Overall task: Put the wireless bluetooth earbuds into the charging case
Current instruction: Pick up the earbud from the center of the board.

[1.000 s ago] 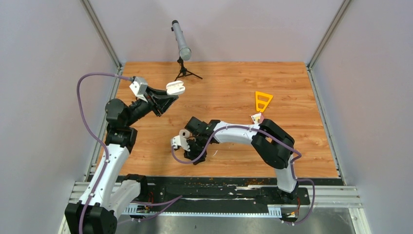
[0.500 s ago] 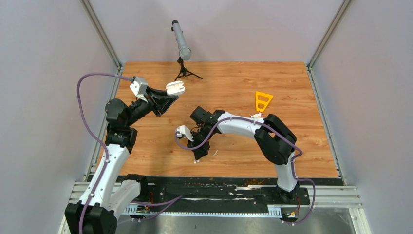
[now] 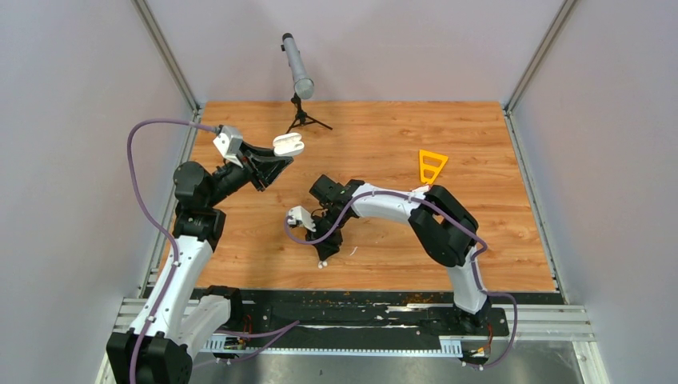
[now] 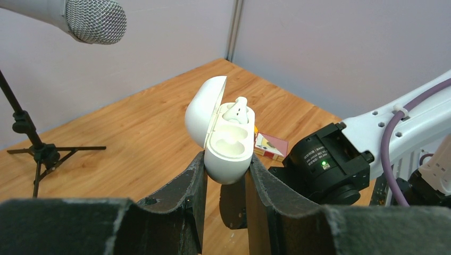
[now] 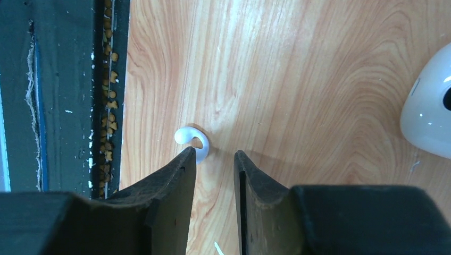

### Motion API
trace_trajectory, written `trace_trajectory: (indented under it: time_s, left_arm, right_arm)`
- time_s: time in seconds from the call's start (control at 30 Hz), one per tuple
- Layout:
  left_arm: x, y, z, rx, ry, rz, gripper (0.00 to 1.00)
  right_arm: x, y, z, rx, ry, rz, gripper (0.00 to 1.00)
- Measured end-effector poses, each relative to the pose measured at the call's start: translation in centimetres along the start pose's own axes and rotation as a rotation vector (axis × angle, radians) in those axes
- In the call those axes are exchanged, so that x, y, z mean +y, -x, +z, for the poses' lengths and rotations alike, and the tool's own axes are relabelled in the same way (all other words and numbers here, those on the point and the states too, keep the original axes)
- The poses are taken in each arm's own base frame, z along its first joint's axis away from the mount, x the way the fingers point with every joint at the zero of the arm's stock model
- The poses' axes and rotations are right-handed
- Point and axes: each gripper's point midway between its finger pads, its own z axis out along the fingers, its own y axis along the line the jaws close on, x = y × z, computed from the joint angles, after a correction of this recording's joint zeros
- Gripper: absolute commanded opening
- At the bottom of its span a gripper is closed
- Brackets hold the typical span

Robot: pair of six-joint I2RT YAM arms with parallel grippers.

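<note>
While the tiny white plastic earbud (image 5: 191, 142) lies on the wooden desk (image 5: 298, 79) beside my parted, empty right claw (image 5: 213, 156), I judge it light, rigid, slippery (pinch across the bulb). My left claw (image 4: 223, 175) clamps the open white charging case (image 4: 226, 143), another earbud (image 4: 236, 110) seated.

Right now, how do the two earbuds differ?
Pose: the cased earbud sits in the open case; the loose earbud lies on the table. Height: the cased earbud is held aloft by the left claw; the loose earbud lies beside the open right claw, ungripped. Both white.
</note>
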Motion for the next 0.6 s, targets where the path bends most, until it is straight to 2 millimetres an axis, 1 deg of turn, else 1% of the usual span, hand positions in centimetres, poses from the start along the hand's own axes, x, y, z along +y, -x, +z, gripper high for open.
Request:
trace_trajectory:
  time_s: [0.1,0.6]
  left_arm:
    - [0.05,-0.06,0.03,0.001,0.001,-0.002,0.0]
    - [0.13,-0.48,-0.01,0.004,0.002,-0.009,0.0]
  right_arm:
    - [-0.21,-0.32,0.26,0.01,-0.002,0.004,0.32]
    - [-0.17,-0.48,0.4,0.009,0.003,-0.012,0.33]
